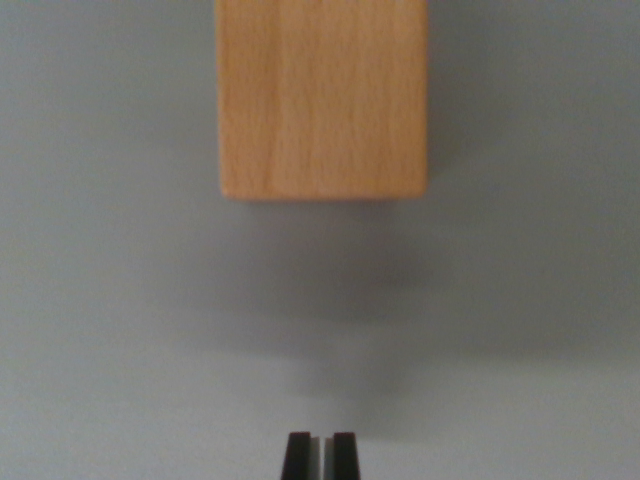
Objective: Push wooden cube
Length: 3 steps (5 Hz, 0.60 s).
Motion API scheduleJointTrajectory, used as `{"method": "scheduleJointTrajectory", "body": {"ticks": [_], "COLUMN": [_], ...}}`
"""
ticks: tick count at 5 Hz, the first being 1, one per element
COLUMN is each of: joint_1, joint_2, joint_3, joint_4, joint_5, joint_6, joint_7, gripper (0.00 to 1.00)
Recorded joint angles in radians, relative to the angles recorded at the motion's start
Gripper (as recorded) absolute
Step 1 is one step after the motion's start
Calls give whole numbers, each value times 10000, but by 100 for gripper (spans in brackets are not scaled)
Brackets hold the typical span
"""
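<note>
A light wooden cube [322,95] fills the top middle of the wrist view, its upper part cut off by the frame edge. It rests on a plain grey surface [110,300]. My gripper [322,455] shows at the bottom centre as two dark fingertips pressed nearly together, shut with nothing between them. A stretch of bare grey surface separates the fingertips from the cube's near edge, and the cube lies straight ahead of them.
A soft shadow [340,300] falls on the grey surface between the cube and the fingertips. Nothing else is in view on either side of the cube.
</note>
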Motion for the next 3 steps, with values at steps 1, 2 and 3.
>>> {"method": "scheduleJointTrajectory", "body": {"ticks": [1, 2, 3], "joint_1": [-6, -6, -11], "joint_2": [-10, -10, -18], "joint_3": [-4, -4, -7], "joint_4": [-206, -206, -367], "joint_5": [-17, -17, -30], "joint_6": [-203, -203, -362], "joint_7": [8, 8, 14], "gripper": [0, 0, 0]}}
